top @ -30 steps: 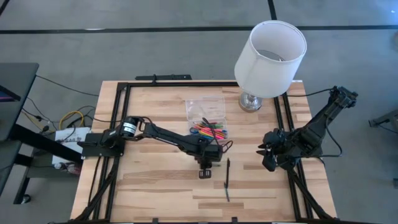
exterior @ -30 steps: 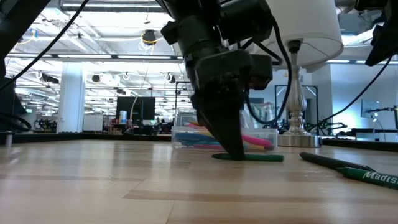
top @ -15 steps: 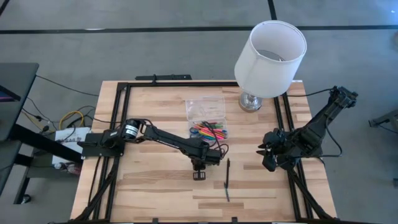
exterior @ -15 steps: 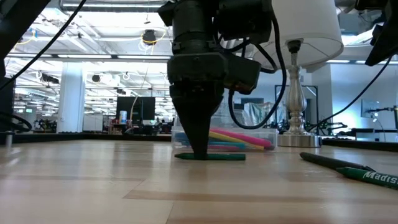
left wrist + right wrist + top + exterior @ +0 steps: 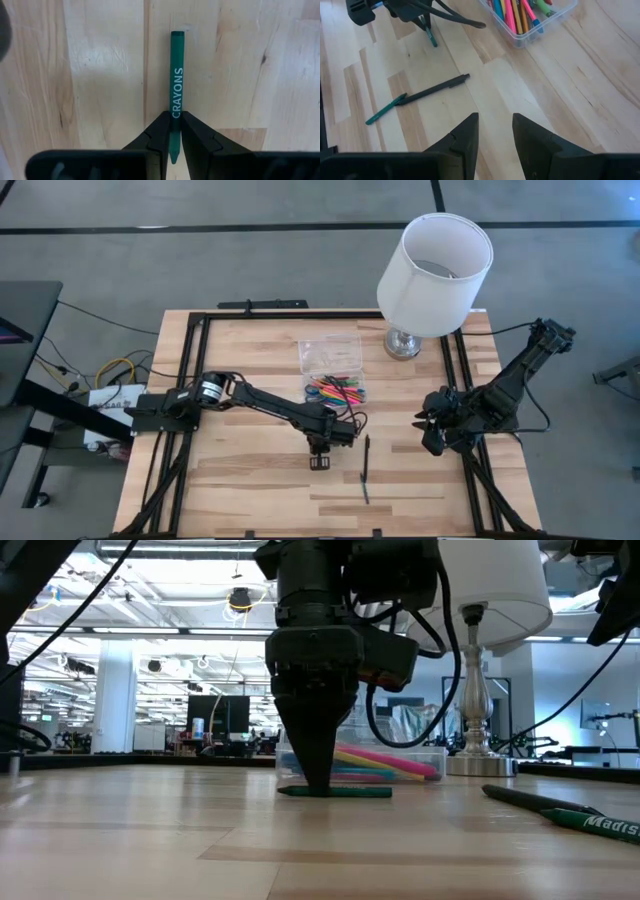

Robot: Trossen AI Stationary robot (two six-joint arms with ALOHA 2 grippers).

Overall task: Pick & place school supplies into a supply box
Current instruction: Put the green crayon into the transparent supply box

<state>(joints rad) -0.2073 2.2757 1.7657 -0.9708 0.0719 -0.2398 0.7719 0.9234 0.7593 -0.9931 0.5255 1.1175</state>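
The left gripper (image 5: 173,132) stands tip-down on the worktop (image 5: 250,480), its fingers (image 5: 159,131) pinched on a green crayon (image 5: 176,85) lying flat on the wood; the crayon's tip pokes out past them. The clear supply box (image 5: 334,369), holding coloured pens, sits at about 12 o'clock from that grip, its lid hard to make out. A black pen (image 5: 365,468) and a green crayon lie at 4 o'clock. The right gripper (image 5: 493,131) waits near the worktop's right edge, fingers spread and empty.

A white lampshade (image 5: 436,272) on a chrome base (image 5: 403,344) stands at the table's (image 5: 250,480) upper right. Cables (image 5: 112,370) lie left of the table.
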